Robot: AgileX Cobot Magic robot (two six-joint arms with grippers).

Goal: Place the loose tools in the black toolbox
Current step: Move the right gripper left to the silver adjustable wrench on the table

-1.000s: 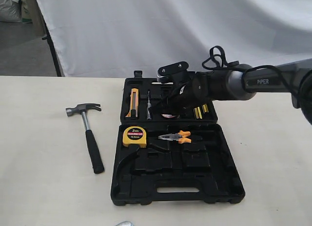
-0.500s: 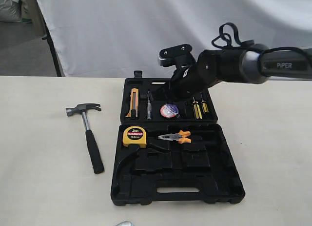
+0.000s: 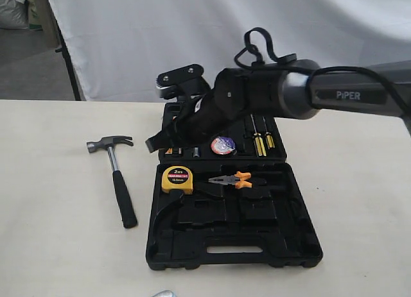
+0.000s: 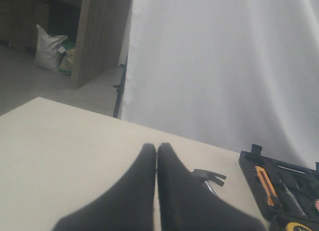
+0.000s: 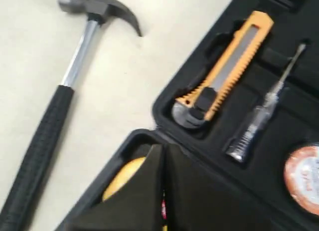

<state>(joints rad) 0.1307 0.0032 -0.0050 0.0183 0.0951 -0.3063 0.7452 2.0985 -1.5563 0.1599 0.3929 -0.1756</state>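
The black toolbox lies open on the table. In it are a yellow tape measure, orange-handled pliers, a tape roll and screwdrivers. A loose hammer lies on the table left of the box. My right gripper is shut and empty, reaching over the box's far left corner. In its wrist view the right gripper hangs above the tape measure, near the orange utility knife and the hammer. My left gripper is shut and empty, with the hammer head beyond it.
A white cloth backdrop hangs behind the table. A clear-handled tester screwdriver lies in the box beside the knife. Several moulded recesses in the near half hold nothing. Bare tabletop surrounds the hammer.
My right arm has swung left across the far half of the toolbox, from above the tape roll to above the utility knife. Its jaws stayed shut. The tools have not moved.
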